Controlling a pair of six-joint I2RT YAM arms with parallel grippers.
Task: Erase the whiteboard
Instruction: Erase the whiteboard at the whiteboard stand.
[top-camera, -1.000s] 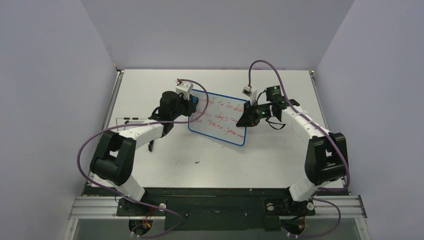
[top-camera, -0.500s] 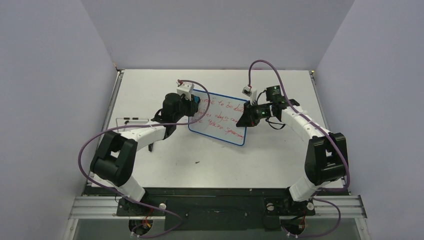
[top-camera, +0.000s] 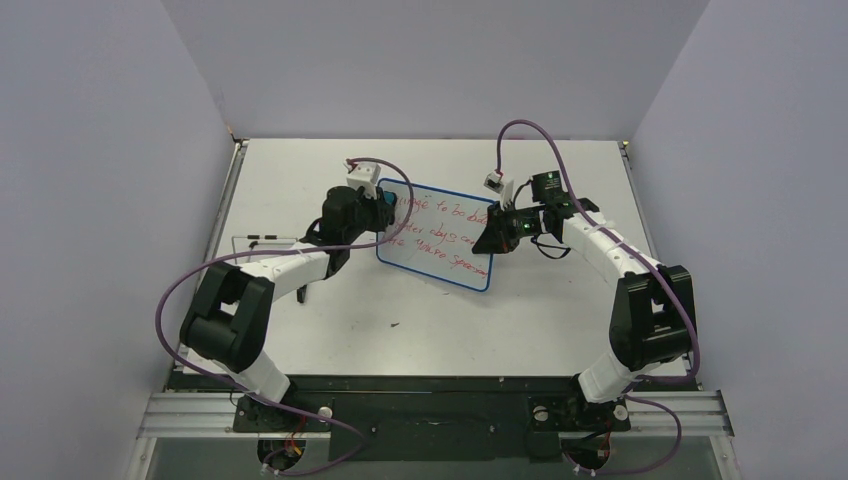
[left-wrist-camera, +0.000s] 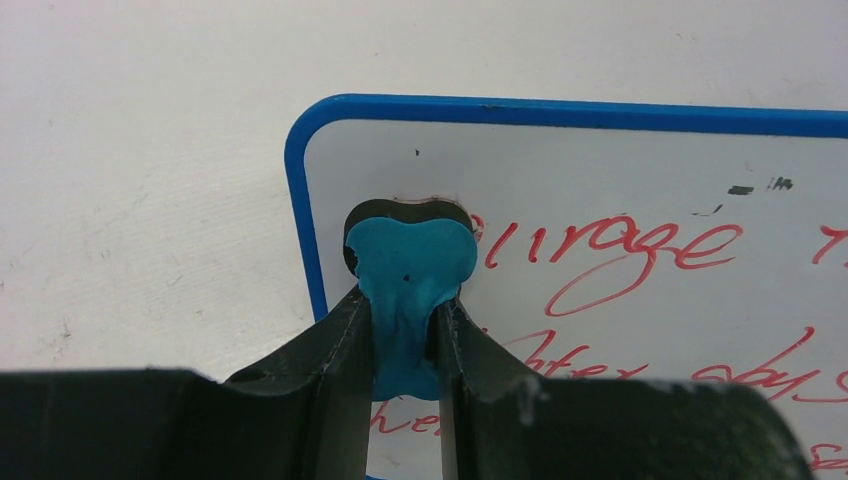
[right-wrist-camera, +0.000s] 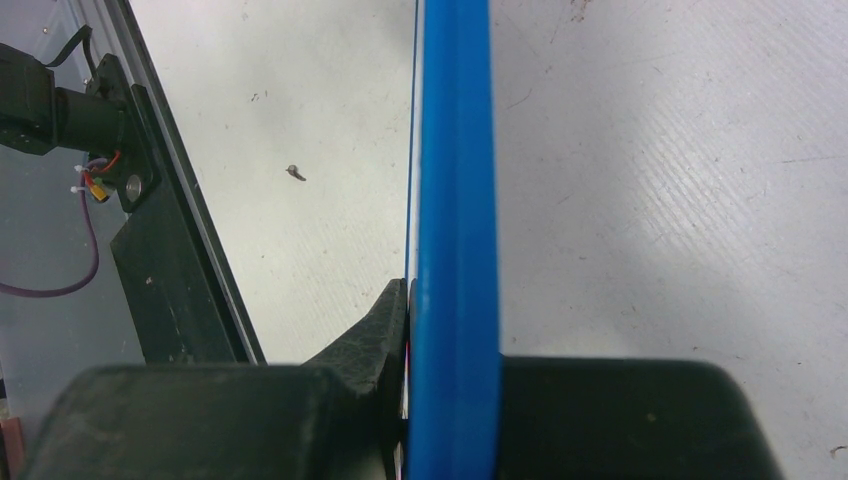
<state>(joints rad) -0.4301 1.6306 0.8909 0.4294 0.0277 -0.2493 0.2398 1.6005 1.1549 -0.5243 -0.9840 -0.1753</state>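
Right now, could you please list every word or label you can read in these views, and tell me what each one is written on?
"urage": red handwriting, top line on the whiteboard; its start is hidden behind the eraser.
"fter": second line, just right of the left gripper.
Other red words: cut off or too small to read.
No printed labels or brands legible.

The flat white board with a thin blue rim (left-wrist-camera: 600, 170) has a smooth, slightly glossy face; its rim looks like plastic. The small blue-and-black eraser (left-wrist-camera: 412, 255) looks soft and matt. The white table (right-wrist-camera: 650, 200) is matt, with fine grain and scratches.
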